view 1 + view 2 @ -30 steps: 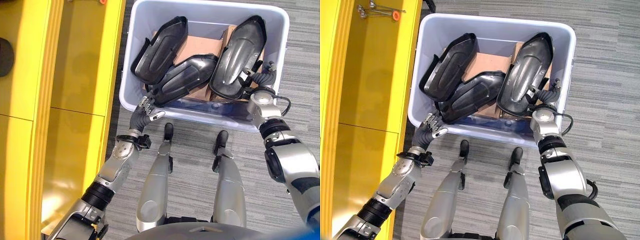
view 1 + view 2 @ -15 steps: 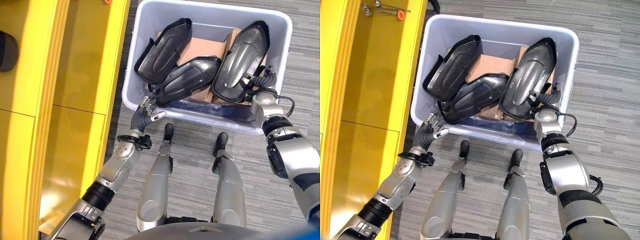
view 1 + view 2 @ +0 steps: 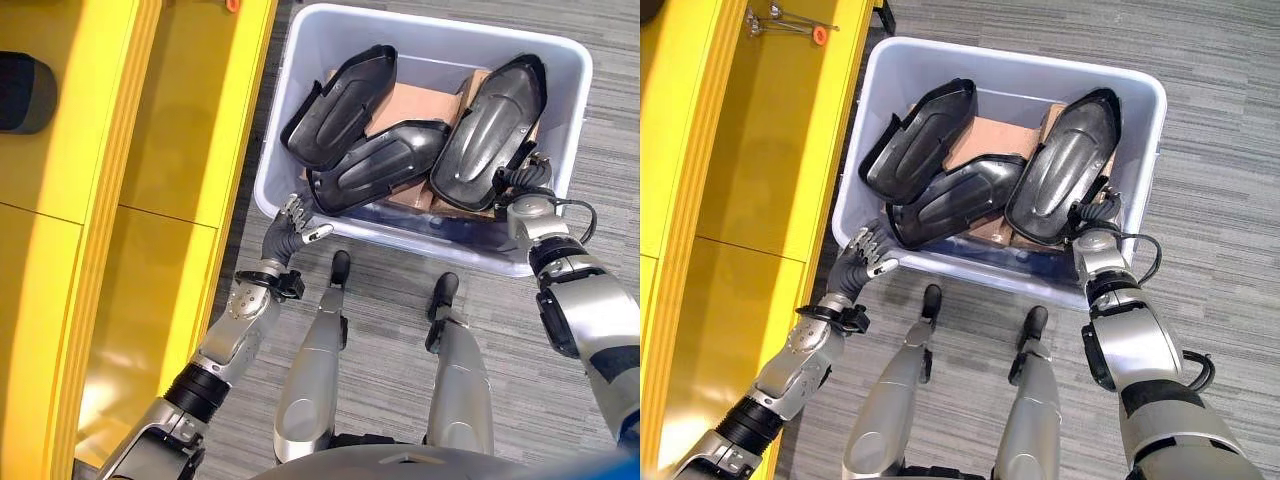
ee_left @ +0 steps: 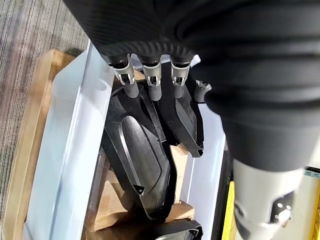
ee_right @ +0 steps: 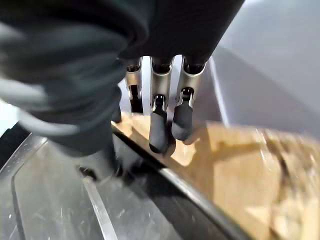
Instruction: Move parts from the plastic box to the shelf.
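Three black parts (image 3: 376,170) lie in my plastic box (image 3: 566,70); the yellow shelf (image 3: 190,110) awaits them. Left robot hand (image 3: 291,222) relaxed at the rim; right robot hand (image 5: 165,120) unclenched, touching a part.

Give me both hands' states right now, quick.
Left hand: open, fingers relaxed at the near rim of the plastic box, holding nothing.
Right hand: open, fingers straight, reaching down by the right-side black part, not gripping it.
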Controlling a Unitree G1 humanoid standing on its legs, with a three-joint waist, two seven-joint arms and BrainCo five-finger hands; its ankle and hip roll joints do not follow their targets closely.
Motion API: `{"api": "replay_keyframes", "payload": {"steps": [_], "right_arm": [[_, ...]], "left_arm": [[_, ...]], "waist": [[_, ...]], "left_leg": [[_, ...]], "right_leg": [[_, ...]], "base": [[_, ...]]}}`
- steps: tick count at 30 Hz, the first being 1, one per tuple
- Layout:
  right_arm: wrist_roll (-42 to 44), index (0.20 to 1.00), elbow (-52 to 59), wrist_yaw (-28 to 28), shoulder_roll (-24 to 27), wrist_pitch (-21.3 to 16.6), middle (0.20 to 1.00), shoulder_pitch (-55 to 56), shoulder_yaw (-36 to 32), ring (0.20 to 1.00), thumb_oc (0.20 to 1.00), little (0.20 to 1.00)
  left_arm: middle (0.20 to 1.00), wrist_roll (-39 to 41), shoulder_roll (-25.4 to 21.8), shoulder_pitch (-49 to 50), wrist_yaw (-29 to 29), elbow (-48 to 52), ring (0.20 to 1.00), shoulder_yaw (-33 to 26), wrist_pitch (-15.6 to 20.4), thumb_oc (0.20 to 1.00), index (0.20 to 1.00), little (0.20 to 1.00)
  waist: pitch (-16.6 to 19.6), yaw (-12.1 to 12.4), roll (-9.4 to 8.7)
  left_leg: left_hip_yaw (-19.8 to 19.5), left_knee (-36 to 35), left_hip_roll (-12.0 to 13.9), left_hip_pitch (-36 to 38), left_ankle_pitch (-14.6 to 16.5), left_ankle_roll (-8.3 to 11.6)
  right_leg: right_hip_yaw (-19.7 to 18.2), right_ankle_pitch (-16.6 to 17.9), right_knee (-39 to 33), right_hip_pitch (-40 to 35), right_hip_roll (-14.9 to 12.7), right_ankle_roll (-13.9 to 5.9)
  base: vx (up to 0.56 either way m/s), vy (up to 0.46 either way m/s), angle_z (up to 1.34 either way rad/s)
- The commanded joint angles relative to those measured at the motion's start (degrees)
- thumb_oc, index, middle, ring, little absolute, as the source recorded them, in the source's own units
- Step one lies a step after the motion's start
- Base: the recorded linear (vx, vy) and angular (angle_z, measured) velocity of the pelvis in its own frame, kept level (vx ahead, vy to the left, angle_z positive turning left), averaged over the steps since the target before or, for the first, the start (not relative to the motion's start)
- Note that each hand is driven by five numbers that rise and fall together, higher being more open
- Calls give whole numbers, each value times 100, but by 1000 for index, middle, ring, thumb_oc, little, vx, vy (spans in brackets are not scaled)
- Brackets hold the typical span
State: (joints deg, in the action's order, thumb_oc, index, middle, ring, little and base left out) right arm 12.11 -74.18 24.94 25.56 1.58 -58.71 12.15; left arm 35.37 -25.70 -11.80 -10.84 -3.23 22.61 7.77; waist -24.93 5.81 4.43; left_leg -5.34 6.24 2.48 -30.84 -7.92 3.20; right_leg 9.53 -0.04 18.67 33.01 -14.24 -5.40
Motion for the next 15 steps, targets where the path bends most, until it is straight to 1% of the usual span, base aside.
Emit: {"api": "replay_keyframes", "payload": {"steps": [1,8,14,15], "right_arm": [[-167,200,-141,-343,-309,194,200,315,157,200,200,200],[-169,200,-90,-318,-268,196,200,322,127,200,200,200],[65,200,168,-232,-196,86,200,286,16,200,200,200],[327,200,315,-171,-161,-6,200,280,-106,200,200,200]], "left_arm": [[1000,-38,-307,35,145,703,1000,-5,272,1000,1000,1000],[1000,-15,-332,31,167,663,1000,14,264,1000,1000,1000],[1000,-1,-364,71,177,628,1000,-10,252,1000,1000,1000],[1000,3,-390,90,169,610,1000,-32,245,1000,1000,1000]], "waist": [[-140,164,-123],[-82,156,-147],[-46,147,-196],[-19,136,-218]], "left_leg": [[9,287,-56,200,563,-214],[5,288,-66,212,560,-223],[-6,304,-62,255,577,-229],[0,307,-56,274,588,-229]], "right_leg": [[-267,603,-751,-634,-96,-158],[-265,621,-773,-660,-103,-160],[-281,606,-767,-708,-75,-156],[-287,600,-766,-721,-72,-155]], "base": [[0,0,0],[0,0,0],[0,0,0],[0,0,0]]}}
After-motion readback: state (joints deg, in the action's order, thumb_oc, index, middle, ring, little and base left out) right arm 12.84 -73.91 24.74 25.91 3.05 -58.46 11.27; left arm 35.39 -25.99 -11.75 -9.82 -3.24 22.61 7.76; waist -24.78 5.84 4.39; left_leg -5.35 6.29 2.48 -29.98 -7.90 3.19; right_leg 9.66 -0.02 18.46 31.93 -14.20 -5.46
